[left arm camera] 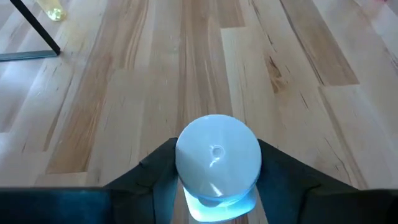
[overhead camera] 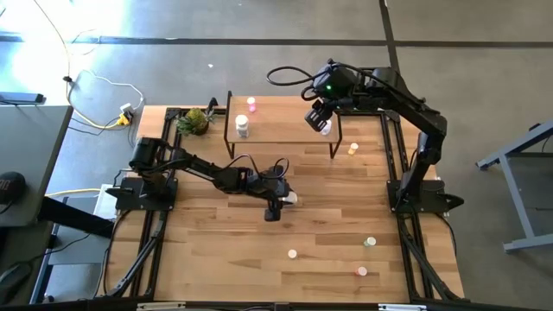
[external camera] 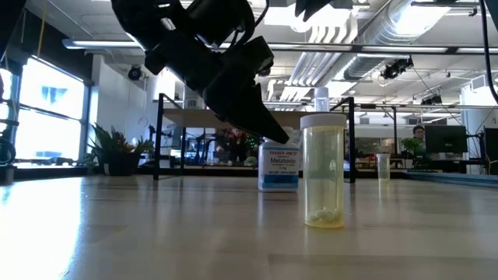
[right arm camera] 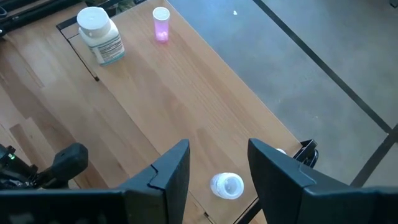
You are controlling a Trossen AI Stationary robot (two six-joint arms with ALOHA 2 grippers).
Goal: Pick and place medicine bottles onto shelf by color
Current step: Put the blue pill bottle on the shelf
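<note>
The left gripper (overhead camera: pixel 278 204) is seen at table centre, jaws closing about a white-capped bottle (left arm camera: pixel 217 155) there; a seated grip should be confirmed before lifting. At the shelf's (overhead camera: pixel 285 130) 3 o'clock end, the right gripper (right arm camera: pixel 219 163) hovers, jaws apart, above a white bottle (right arm camera: pixel 226 185) standing on it. Only the low view shows a readable label; only the high view shows stray bottles toward 5 o'clock.
</note>
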